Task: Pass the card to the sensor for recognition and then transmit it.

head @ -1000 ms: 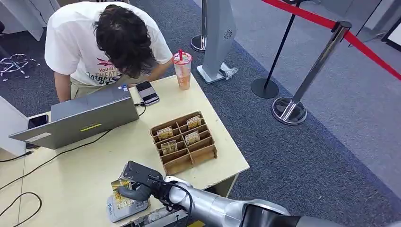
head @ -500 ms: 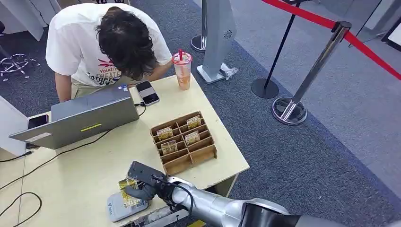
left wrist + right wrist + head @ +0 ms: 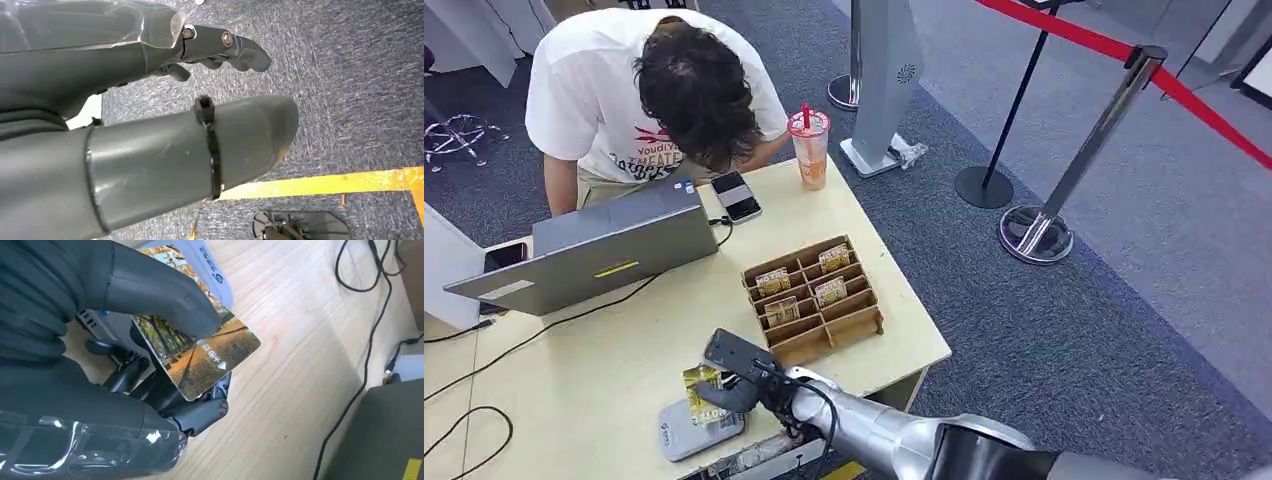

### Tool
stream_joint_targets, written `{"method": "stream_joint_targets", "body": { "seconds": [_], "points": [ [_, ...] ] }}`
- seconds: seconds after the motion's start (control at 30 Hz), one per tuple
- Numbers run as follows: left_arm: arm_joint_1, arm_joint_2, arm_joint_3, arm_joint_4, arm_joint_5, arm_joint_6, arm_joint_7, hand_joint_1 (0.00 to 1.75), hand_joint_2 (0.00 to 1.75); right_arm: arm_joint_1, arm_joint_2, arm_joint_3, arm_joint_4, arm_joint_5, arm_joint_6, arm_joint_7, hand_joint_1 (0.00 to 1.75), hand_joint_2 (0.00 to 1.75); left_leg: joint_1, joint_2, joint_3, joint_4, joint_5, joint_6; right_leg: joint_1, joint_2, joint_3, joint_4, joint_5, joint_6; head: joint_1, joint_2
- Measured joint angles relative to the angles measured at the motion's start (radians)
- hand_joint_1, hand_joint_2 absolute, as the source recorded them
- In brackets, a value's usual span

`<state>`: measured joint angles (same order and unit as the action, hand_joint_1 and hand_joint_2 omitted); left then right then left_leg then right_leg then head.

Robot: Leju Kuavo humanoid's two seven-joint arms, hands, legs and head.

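A card printed with autumn trees is pinched in my right hand, low over the grey-white sensor at the table's near edge. In the right wrist view the thumb presses on top of the card, dark fingers support it from beneath, and the sensor lies just behind it. My left hand hangs over the carpet floor, its fingers apart and holding nothing.
A wooden divided tray with several cards stands right of my hand. A laptop, phone, drink cup and cables lie farther back. A person bends over the table's far side. Stanchions stand to the right.
My right hand has slid a little to the right with the card, still over the sensor. The person's head has shifted slightly.
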<state>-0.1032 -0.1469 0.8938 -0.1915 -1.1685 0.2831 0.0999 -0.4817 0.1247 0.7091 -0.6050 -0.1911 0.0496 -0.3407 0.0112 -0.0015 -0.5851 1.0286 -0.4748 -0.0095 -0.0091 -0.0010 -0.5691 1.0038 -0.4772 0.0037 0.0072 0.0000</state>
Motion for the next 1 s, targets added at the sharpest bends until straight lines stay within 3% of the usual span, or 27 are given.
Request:
{"method": "stream_joint_targets", "body": {
  "seconds": [0.43,1.0],
  "points": [
    [0.0,0.0,0.0,0.0,0.006,0.0,0.0,0.0,0.0,0.0,-0.003,-0.067,-0.033,-0.029,0.02,0.003,1.75,1.75,0.0,0.0,0.0,0.0,0.0,0.0,0.0,0.0,0.0,0.0,0.0,0.0,0.0,0.0],
    [0.0,0.0,0.0,0.0,0.008,0.0,0.0,0.0,0.0,0.0,-0.002,-0.083,-0.01,-0.004,0.054,0.027,1.75,1.75,0.0,0.0,0.0,0.0,0.0,0.0,0.0,0.0,0.0,0.0,0.0,0.0,0.0,0.0]
  ]
}}
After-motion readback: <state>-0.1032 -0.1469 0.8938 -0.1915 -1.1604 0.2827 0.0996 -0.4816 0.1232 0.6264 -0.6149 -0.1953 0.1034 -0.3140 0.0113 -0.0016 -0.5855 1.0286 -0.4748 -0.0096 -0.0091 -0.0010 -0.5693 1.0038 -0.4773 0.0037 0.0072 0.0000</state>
